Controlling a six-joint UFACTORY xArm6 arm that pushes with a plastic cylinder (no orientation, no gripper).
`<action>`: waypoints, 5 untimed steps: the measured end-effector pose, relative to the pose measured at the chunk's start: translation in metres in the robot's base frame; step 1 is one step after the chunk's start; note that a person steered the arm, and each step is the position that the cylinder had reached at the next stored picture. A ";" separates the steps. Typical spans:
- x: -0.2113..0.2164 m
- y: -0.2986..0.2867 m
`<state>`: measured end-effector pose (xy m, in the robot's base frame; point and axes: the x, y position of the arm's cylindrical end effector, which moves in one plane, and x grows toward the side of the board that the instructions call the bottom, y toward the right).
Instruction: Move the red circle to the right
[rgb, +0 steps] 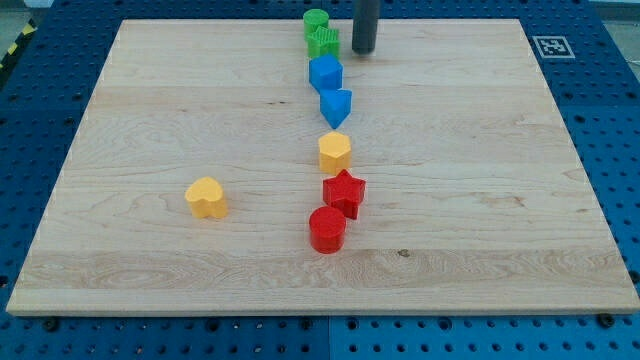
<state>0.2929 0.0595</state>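
The red circle (327, 230) lies on the wooden board (150, 120) below the view's middle, touching the red star (345, 191) just above and to its right. My tip (363, 50) is near the view's top edge, far above the red circle and just to the right of the green star-like block (324, 42). Nothing touches my tip.
A near-vertical line of blocks runs down the middle: green circle (316, 20), green star-like block, blue cube-like block (325, 73), blue triangle-like block (336, 105), yellow hexagon (335, 152), then the red pair. A yellow heart (206, 198) lies alone to the left.
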 end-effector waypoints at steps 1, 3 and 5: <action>0.087 0.003; 0.257 0.003; 0.305 -0.003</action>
<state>0.5983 0.0565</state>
